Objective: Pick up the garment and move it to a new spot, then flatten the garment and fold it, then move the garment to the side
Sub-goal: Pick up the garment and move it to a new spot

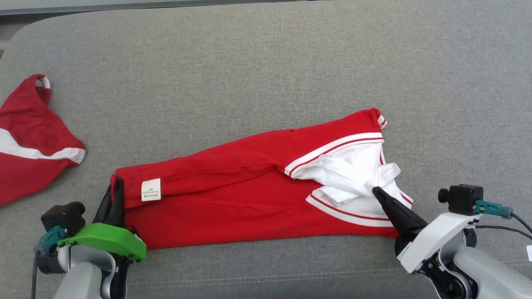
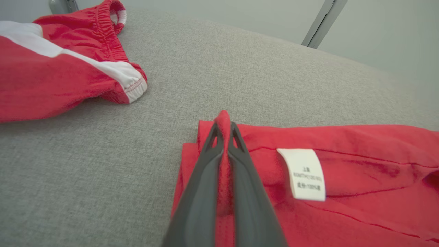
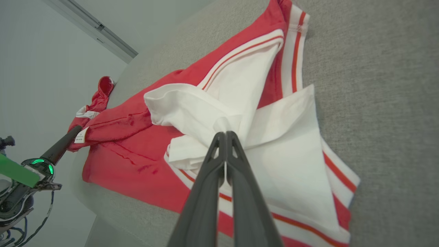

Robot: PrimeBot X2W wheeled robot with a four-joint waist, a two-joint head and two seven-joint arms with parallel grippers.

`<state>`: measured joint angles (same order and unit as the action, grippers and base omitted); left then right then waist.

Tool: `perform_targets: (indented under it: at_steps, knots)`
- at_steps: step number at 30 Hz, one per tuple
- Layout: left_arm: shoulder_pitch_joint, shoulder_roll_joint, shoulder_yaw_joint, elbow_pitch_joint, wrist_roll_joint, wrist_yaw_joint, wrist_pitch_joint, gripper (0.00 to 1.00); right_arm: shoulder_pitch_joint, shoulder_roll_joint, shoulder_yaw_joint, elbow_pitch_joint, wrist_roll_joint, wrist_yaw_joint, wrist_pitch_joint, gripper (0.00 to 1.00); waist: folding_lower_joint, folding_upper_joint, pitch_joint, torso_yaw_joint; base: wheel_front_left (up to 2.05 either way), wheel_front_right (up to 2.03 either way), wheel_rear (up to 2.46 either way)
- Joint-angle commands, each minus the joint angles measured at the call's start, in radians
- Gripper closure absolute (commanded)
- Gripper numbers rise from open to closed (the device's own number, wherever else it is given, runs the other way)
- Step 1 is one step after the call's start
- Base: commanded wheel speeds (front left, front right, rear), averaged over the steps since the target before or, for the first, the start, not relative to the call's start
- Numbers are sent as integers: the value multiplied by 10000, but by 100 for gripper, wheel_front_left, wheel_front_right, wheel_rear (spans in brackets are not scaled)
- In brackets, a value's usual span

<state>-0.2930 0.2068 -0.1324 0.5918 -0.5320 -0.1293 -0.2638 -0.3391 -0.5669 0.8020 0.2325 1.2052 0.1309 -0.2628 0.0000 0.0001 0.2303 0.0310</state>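
Across the middle of the head view, the red garment [image 1: 249, 187] lies stretched in a long band on the grey worktop [image 1: 266, 62], running from lower left up towards the right of the frame. Its white care label [image 1: 151, 189] faces up near the left end. The white, red-striped part [image 1: 353, 170] at the right end is bunched and crumpled.

The left hand [image 1: 116, 185] has its fingers pressed together on a raised red fold at the garment's left edge. The right hand [image 1: 375, 191] is pinching a tuft of the white cloth at the other end.

By my reading, the pick-up and move are done, and the work sits in the flatten-and-fold step. The red body looks fairly smooth and perhaps already doubled lengthwise, but the white end needs spreading. A tidy fold and the move aside remain. Another red-and-white garment [image 1: 29, 137] lies apart at the left edge.
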Motion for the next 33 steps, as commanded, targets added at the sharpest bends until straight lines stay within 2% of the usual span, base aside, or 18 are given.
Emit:
perform_targets:
  at_steps: [1, 13, 14, 15, 16, 17, 18, 33]
  knots:
    - [82, 29, 39, 85, 161, -17, 13, 100, -196, -26, 121, 144, -121, -3, -42, 100, 0, -1, -17, 10, 0, 0, 0]
    - [185, -116, 359, 322, 496, -17, 13, 100, -228, 70, 323, 703, -282, -3, -42, 100, 0, -1, -219, -24, 0, 0, 0]
    - [198, -115, 342, 347, 532, -17, 13, 86, -241, 81, 291, 718, -285, -3, -42, 56, 0, -1, -237, -27, 0, 0, 0]
    - [193, -105, 397, 317, 574, -17, 13, 60, -243, 116, 217, 707, -269, -3, -42, 0, 0, -1, -254, -28, 0, 0, 0]
    - [206, -120, 443, 297, 626, -17, 13, 26, -229, 137, 169, 702, -278, -3, -42, 0, 0, -1, -272, -26, 0, 0, 0]
    - [206, -120, 443, 297, 626, -17, 13, 26, -229, 137, 169, 702, -278, -3, -42, 0, 0, -1, -272, -26, 0, 0, 0]
    - [229, -148, 469, 285, 665, -17, 13, 0, -218, 146, 105, 712, -333, -3, -42, 0, 0, -1, -293, -23, 0, 0, 0]
    - [1093, -659, 1232, -946, 1590, -17, 13, 0, 383, 325, -1085, 312, -825, -3, -42, 0, 0, -1, -788, 124, 0, 0, 0]
